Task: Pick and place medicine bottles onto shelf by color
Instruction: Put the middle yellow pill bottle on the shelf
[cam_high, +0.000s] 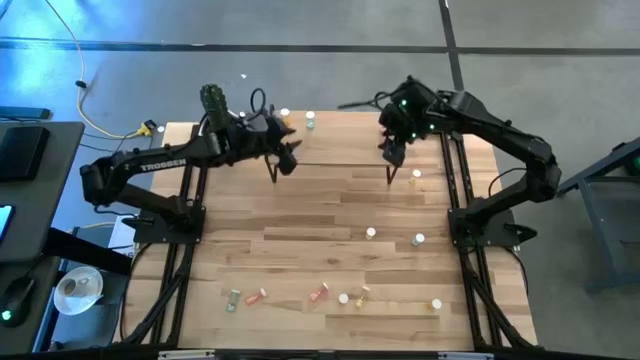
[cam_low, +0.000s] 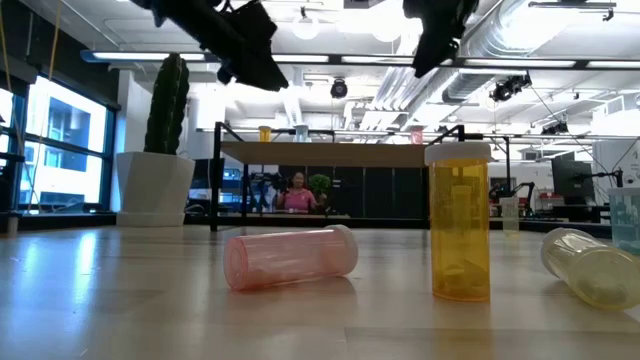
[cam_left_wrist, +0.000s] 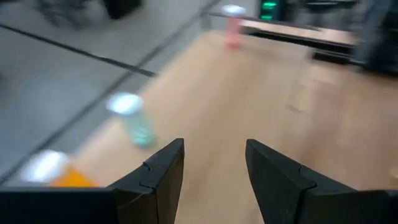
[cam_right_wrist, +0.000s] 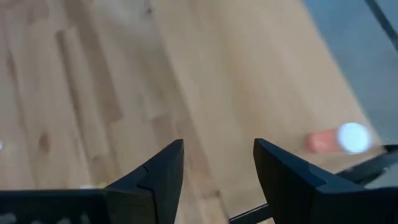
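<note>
The shelf (cam_high: 345, 150) stands at the table's far side, light wood on black legs. An orange bottle (cam_high: 285, 115) and a pale green bottle (cam_high: 310, 120) stand on its far left part. They show in the left wrist view as green (cam_left_wrist: 134, 121) and orange (cam_left_wrist: 62, 177). A red-pink bottle (cam_right_wrist: 339, 140) stands near the shelf's right end. My left gripper (cam_left_wrist: 214, 146) is open and empty above the shelf's left part (cam_high: 290, 152). My right gripper (cam_right_wrist: 217, 146) is open and empty above the shelf's right part (cam_high: 393, 150).
Several bottles lie or stand on the table: a yellow one (cam_high: 415, 178) right of the shelf, two (cam_high: 371, 233) (cam_high: 419, 240) mid-table, and a row near the front edge (cam_high: 320, 293). In the low view a pink bottle (cam_low: 290, 258) lies beside an upright orange one (cam_low: 460, 220).
</note>
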